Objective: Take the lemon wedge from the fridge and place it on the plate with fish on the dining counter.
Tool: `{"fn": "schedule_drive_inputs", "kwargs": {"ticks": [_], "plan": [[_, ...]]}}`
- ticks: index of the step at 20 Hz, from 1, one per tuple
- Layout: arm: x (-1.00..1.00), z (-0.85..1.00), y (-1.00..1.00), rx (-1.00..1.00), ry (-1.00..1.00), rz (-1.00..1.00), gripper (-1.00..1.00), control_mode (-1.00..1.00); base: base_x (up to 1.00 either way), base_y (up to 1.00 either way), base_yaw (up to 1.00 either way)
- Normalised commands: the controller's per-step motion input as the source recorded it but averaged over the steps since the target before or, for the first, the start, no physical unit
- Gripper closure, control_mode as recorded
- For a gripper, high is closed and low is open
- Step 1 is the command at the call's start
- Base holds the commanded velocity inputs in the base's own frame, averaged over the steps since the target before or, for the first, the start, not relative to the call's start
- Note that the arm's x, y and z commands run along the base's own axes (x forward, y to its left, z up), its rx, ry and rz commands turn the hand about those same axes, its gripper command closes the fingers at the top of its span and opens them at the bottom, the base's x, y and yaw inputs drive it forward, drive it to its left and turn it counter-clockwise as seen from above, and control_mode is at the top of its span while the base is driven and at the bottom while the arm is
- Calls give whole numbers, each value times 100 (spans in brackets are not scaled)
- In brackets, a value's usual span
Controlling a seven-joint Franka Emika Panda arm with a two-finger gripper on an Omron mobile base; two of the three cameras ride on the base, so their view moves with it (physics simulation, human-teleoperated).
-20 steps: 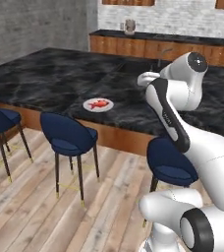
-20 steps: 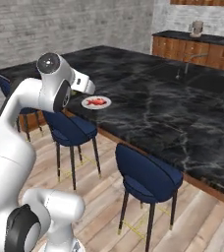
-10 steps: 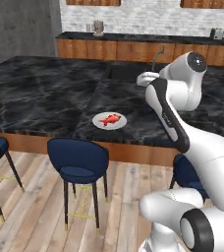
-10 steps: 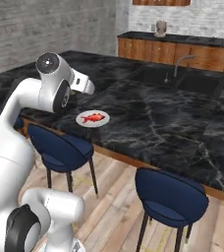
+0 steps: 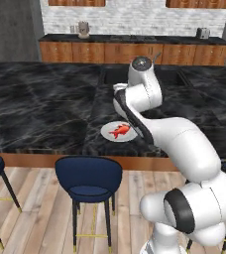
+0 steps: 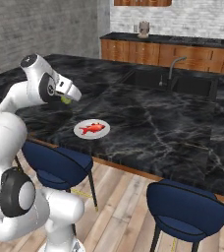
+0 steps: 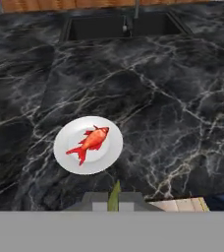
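A white robot arm stands at the edge of a long black marble-look dining surface (image 5: 45, 104) with faint white veins. Its end effector (image 6: 68, 98) is raised above the near part of that surface, clenched on the lemon wedge (image 6: 65, 100), a tiny yellowish-green piece pinched between the two fingers. From the hand camera the wedge (image 7: 114, 196) shows as a thin greenish sliver standing up between the fingertips.

Below and a little ahead of the end effector lies the plate with fish (image 7: 88, 144), a small round white plate carrying a red-orange fish. The plate (image 5: 119, 131) sits near the surface's front edge, well apart from the sink (image 6: 175, 81) set into the stone farther back. The wedge hangs in the air, not touching the plate.

Navy blue stools (image 5: 88, 179) stand along the near edge on a pale wood floor. Wooden cabinets (image 5: 90, 51) line the far wall.
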Motion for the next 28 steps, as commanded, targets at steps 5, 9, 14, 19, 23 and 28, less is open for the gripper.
{"fn": "schedule_drive_inputs", "kwargs": {"ticks": [5,9,14,19,23,28], "plan": [[29,-69,38,-3,69,-24,100,-100,0,0,0],[79,-15,-12,-1,9,-1,100,-100,0,0,0],[73,-54,-66,0,-1,4,100,-100,0,0,0],[53,-62,-57,20,0,5,100,-100,0,0,0],[37,-24,-7,11,-1,0,100,-100,0,0,0],[30,-59,0,12,-9,0,100,-100,0,0,0]]}}
